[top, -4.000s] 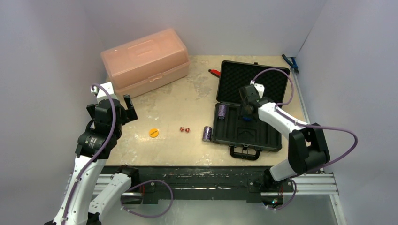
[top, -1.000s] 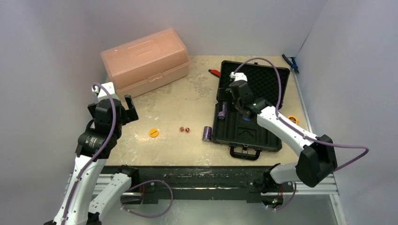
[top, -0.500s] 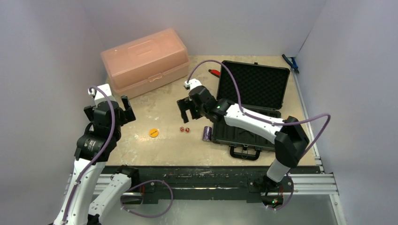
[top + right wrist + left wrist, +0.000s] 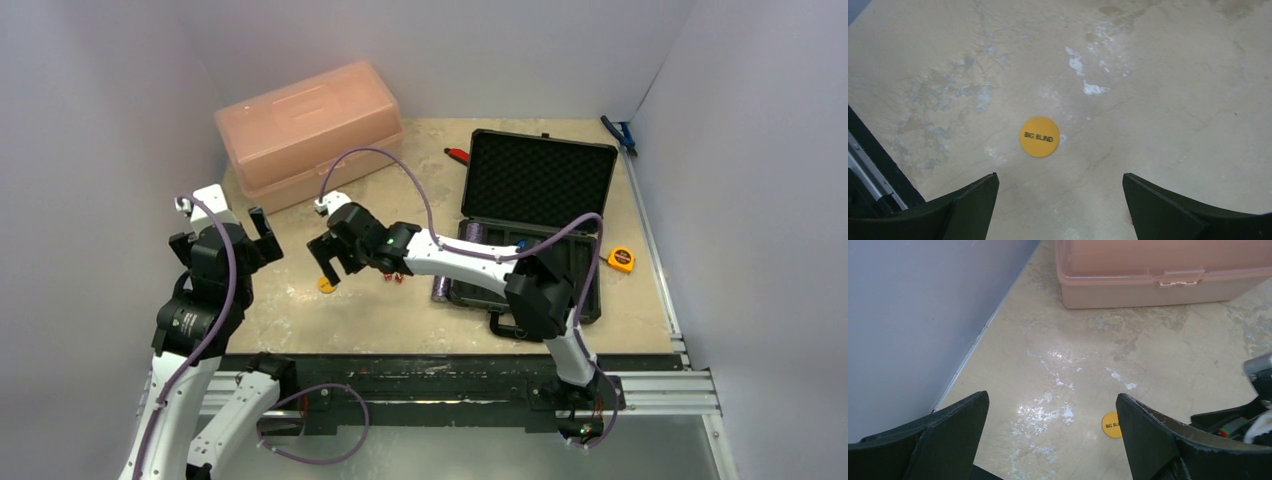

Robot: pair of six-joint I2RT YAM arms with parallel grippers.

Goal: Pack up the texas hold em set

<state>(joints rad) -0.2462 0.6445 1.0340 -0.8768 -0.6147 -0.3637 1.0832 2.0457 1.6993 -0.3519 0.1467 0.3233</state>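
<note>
The black briefcase (image 4: 578, 292) lies open at the right, its foam lid (image 4: 540, 180) leaning back. One purple chip stack (image 4: 474, 231) lies in the case's left end, the other (image 4: 438, 288) on the table just left of the case. The red dice (image 4: 397, 275) show partly under my right arm. The orange disc (image 4: 326, 285), marked BIG BLIND, lies flat on the table. My right gripper (image 4: 328, 262) is open and empty just above the disc (image 4: 1039, 136), which sits ahead of its fingertips (image 4: 1060, 177). My left gripper (image 4: 258, 235) is open and empty, left of the disc (image 4: 1111, 424).
A large translucent pink box (image 4: 310, 125) stands shut at the back left, also in the left wrist view (image 4: 1158, 270). A yellow tape measure (image 4: 622, 260) lies right of the case. A red-handled tool (image 4: 457, 155) lies behind the case. The left wall is near my left gripper.
My right arm has swung left from over the briefcase, across the dice, to above the orange disc. My left gripper has drifted slightly left and stays open.
</note>
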